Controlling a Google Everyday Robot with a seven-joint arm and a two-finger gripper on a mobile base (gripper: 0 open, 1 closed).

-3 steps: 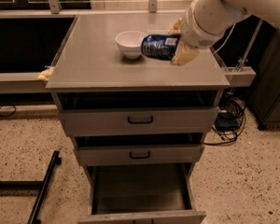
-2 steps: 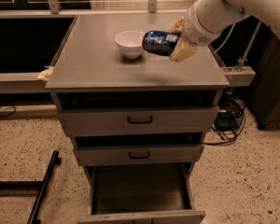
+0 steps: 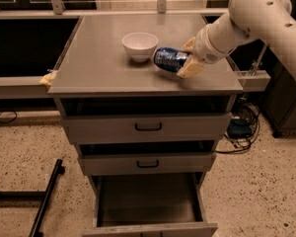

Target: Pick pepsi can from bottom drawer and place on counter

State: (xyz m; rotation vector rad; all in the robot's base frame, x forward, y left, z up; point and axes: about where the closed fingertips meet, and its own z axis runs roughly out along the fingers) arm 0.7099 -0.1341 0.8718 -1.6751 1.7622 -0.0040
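Note:
The pepsi can (image 3: 168, 59), dark blue with light markings, lies on its side between my gripper's tan fingers (image 3: 189, 69), just above or on the counter (image 3: 103, 68). My gripper (image 3: 185, 58) is shut on the can, reaching in from the right on the white arm. The can is right beside the white bowl (image 3: 139, 46). The bottom drawer (image 3: 148, 201) is pulled open below, its grey tray empty.
Two shallower drawers with black handles (image 3: 148, 127) sit above the open drawer. A narrow grey ledge with a yellow object (image 3: 48, 78) runs off the counter's left. Cables (image 3: 241, 127) lie on the floor at right; a black bar (image 3: 44, 201) at lower left.
My gripper with the can has shifted slightly toward the bowl and lower to the counter. The bowl and drawers have not moved.

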